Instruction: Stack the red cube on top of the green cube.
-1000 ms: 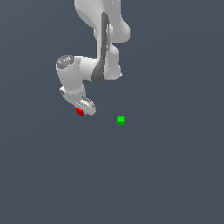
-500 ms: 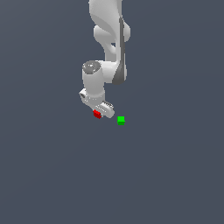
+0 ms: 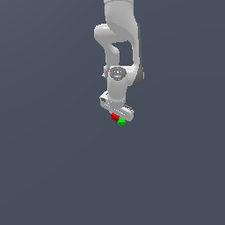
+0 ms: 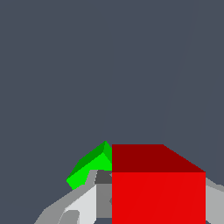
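A: How is the Panda arm [image 3: 118, 52] posed?

B: In the exterior view it comes down from the top edge, white links folding at a rounded joint, then the wrist drops nearly straight to the gripper [image 3: 117, 115]. The hand's flat white body sits slanted, its lower end toward the exterior view's right.

A: And the gripper itself?

B: It is closed onto the red cube [image 3: 115, 117]. The wrist view shows that best: the red cube [image 4: 158, 188] fills the space between the 2 fingers, with a pale grey finger [image 4: 83, 203] pressed at one side and a sliver of the other at the opposite side.

A: Where is the green cube?

B: In the exterior view the green cube [image 3: 121, 122] lies on the dark grey floor [image 3: 52, 167], just below the red one and slightly toward the exterior view's right. The 2 look to be touching there, but they are too small to be sure. In the wrist view the green cube [image 4: 89, 166] peeks out from behind the red cube's edge, mostly hidden by it, so the red cube is not squarely over it.

A: What does each view add?

B: The exterior view gives the whole arm and its position; the wrist view gives only fingers, cubes and floor, but shows the grip clearly.

A: Surfaces?

B: All plain and flatly shaded. The cubes are sharp-edged and single-coloured, the red one's upper face darker than its front. The arm is smooth white with darker grey at the joints.
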{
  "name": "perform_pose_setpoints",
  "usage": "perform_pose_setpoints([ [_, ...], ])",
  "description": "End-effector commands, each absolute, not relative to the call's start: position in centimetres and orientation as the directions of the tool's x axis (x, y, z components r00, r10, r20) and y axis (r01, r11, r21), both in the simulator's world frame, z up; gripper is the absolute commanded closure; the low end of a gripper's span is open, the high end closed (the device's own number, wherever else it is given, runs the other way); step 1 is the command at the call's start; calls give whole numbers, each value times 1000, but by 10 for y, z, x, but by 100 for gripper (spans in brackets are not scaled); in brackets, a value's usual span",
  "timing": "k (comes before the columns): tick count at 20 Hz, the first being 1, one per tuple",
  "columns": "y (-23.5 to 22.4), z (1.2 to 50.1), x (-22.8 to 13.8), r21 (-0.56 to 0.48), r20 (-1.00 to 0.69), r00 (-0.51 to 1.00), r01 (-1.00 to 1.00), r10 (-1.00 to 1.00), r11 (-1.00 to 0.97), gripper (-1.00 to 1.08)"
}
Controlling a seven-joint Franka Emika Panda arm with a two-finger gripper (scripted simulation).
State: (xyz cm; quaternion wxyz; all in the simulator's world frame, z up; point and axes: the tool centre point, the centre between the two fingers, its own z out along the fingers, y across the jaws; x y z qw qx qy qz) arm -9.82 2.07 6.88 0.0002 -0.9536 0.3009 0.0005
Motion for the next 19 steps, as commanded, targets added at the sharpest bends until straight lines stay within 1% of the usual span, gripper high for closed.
perform_pose_setpoints([
  [1,36,65,-97,-1,0,818,-576,-576,-818,108],
  [5,52,62,-95,-1,0,818,-576,-576,-818,108],
  [9,57,60,-95,-1,0,818,-576,-576,-818,108],
  [10,57,60,-95,-1,0,818,-576,-576,-818,-92],
  [19,57,60,-95,-1,0,818,-576,-576,-818,-92],
])
